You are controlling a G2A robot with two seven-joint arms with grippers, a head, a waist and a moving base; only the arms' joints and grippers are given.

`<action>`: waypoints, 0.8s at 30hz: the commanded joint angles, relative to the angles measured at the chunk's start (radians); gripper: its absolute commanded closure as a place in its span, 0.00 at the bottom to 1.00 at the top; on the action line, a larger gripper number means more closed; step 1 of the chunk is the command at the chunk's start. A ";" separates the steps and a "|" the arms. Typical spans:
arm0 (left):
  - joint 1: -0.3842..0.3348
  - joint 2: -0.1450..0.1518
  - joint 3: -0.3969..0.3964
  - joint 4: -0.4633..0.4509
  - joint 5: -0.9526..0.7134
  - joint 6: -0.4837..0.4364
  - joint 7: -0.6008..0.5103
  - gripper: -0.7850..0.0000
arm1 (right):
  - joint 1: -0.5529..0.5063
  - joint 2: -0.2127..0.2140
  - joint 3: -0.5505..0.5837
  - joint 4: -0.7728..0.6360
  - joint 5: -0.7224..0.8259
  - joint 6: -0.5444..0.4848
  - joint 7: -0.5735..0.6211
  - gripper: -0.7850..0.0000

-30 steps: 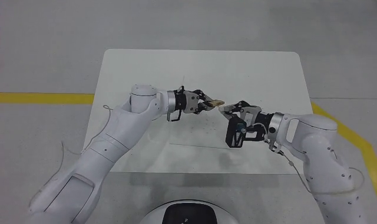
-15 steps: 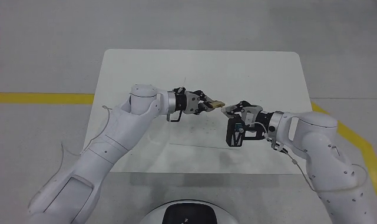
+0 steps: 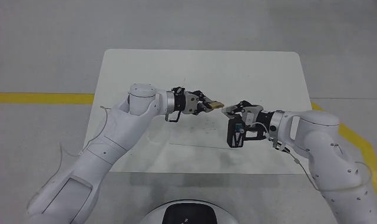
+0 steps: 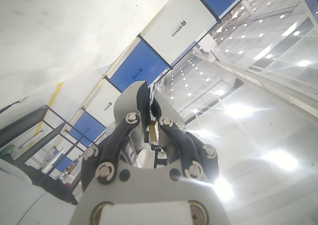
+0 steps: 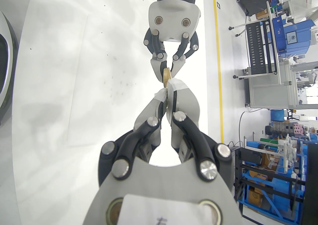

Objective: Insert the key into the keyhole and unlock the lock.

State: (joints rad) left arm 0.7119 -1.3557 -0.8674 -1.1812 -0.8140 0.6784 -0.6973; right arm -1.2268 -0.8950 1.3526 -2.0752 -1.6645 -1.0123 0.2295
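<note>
A small brass padlock hangs above the middle of the white table, with my left gripper shut on it. In the left wrist view the brass body sits between the fingers and the silver shackle reaches the fingertips. My right gripper faces it tip to tip and is shut on the silver key. In the right wrist view the key's tip meets the lock held by the left gripper; whether it is inside the keyhole I cannot tell.
Both grippers are raised over the table's centre, where a thin clear sheet lies flat. The table's front edge runs just below the arms. A yellow floor line passes on both sides.
Almost nothing has changed. The left gripper with the lock has shifted a touch away from the right gripper, and both stay shut.
</note>
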 commanded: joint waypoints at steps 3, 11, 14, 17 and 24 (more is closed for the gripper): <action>0.001 0.000 -0.001 -0.001 0.002 0.002 -0.006 1.00 | 0.008 0.004 -0.008 0.005 0.006 0.000 0.004 1.00; 0.004 -0.001 -0.003 -0.003 -0.001 0.002 -0.007 1.00 | 0.018 0.012 -0.025 0.013 0.016 0.000 0.011 1.00; 0.005 -0.002 -0.003 -0.004 -0.003 0.003 -0.004 1.00 | 0.021 0.014 -0.028 0.014 0.020 0.000 0.015 1.00; 0.005 -0.002 -0.002 -0.006 -0.002 0.005 -0.004 1.00 | 0.022 0.017 -0.029 0.012 0.021 0.000 0.023 1.00; 0.006 -0.004 -0.002 -0.012 -0.002 0.005 -0.005 1.00 | 0.022 0.021 -0.034 0.002 0.026 0.000 0.034 1.00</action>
State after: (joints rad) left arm 0.7172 -1.3592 -0.8700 -1.1928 -0.8159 0.6833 -0.7008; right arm -1.2052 -0.8740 1.3189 -2.0723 -1.6386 -1.0123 0.2626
